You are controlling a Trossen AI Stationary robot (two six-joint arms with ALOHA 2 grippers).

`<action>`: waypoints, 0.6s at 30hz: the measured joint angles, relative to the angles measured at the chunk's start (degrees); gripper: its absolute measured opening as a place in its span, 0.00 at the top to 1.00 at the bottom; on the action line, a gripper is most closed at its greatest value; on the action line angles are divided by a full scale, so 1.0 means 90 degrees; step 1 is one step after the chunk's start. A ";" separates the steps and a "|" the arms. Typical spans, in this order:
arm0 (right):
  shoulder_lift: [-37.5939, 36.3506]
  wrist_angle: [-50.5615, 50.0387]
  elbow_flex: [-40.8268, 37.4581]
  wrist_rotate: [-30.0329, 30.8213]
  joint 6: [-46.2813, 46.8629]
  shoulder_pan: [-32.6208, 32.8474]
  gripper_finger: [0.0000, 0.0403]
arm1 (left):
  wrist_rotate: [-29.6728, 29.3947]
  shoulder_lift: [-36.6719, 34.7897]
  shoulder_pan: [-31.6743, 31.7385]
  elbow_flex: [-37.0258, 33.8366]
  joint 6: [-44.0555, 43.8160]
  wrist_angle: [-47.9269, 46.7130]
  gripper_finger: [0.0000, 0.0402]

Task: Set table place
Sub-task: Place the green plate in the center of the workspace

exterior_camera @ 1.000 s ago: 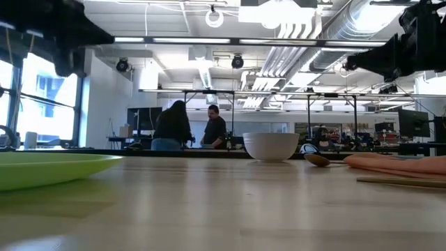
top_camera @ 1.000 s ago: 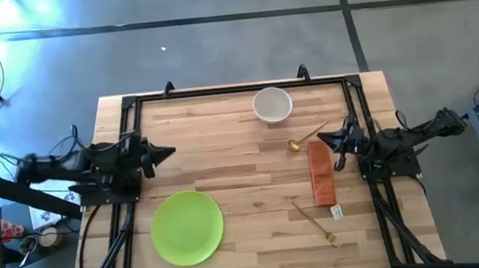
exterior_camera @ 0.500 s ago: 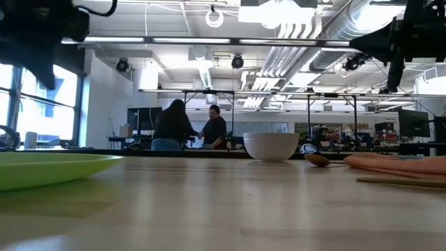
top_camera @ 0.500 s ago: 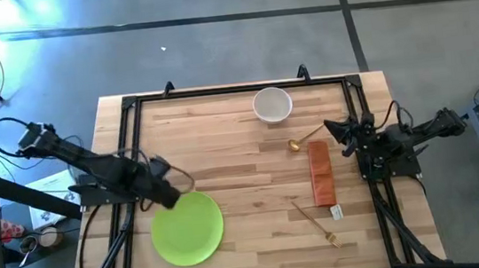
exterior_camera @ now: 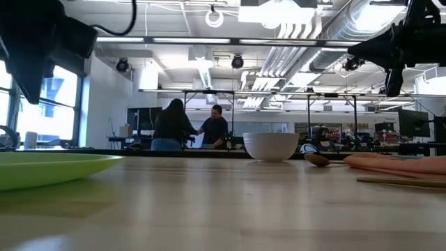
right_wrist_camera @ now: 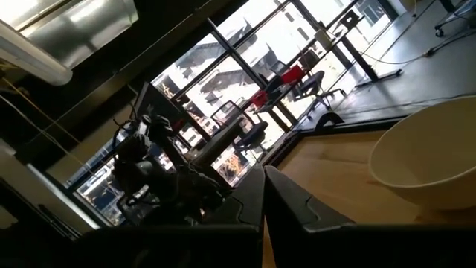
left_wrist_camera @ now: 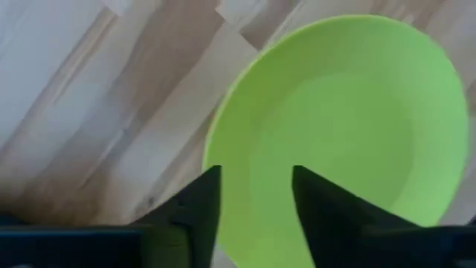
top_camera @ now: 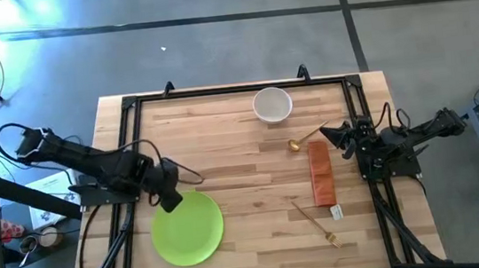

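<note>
The lime-green plate (top_camera: 189, 228) lies flat on the table (top_camera: 224, 153) at the near left. My left gripper (top_camera: 170, 197) hangs above the plate's far-left rim (left_wrist_camera: 223, 141), tipped down, its fingers open and touching nothing (left_wrist_camera: 256, 179). The white bowl (top_camera: 272, 105) stands at the far middle. The gold spoon (top_camera: 305, 138) lies to the right of centre, and the gold fork (top_camera: 317, 222) lies nearer the front edge. My right gripper (top_camera: 338, 134) is shut and raised at the table's right side, pointing toward the spoon (right_wrist_camera: 264, 179).
An orange-brown cloth strip (top_camera: 320, 172) lies between spoon and fork, with a small white tag (top_camera: 337, 213) at its near end. A black rail frame (top_camera: 235, 88) runs along the table's edges. Bare wood stretches across the table's middle. People stand far behind the table (exterior_camera: 191, 129).
My left gripper has swung from the table's left edge toward the near edge. It has tipped downward and now hangs over the plate's far-left rim. The plate, bowl, spoon and fork have stayed where they were.
</note>
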 joint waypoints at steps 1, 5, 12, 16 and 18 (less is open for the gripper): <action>0.0000 0.0002 0.0002 -0.0001 -0.0002 0.0000 1.00 | 0.0160 0.0001 0.0180 -0.0133 0.0246 0.0124 0.55; 0.0000 0.0000 0.0000 0.0000 -0.0007 0.0000 1.00 | 0.0935 0.0001 0.0850 -0.0876 0.1031 0.1004 0.45; 0.0000 0.0000 0.0001 0.0002 0.0000 0.0000 1.00 | 0.1221 0.0033 0.1632 -0.1768 0.1605 0.1543 0.40; 0.0000 0.0000 0.0000 0.0054 -0.0002 0.0000 1.00 | 0.1741 0.0033 0.1889 -0.1976 0.1892 0.1843 0.40; 0.0000 -0.0003 0.0001 0.0098 -0.0006 0.0000 1.00 | 0.1972 0.0033 0.1919 -0.2137 0.1916 0.2148 0.40</action>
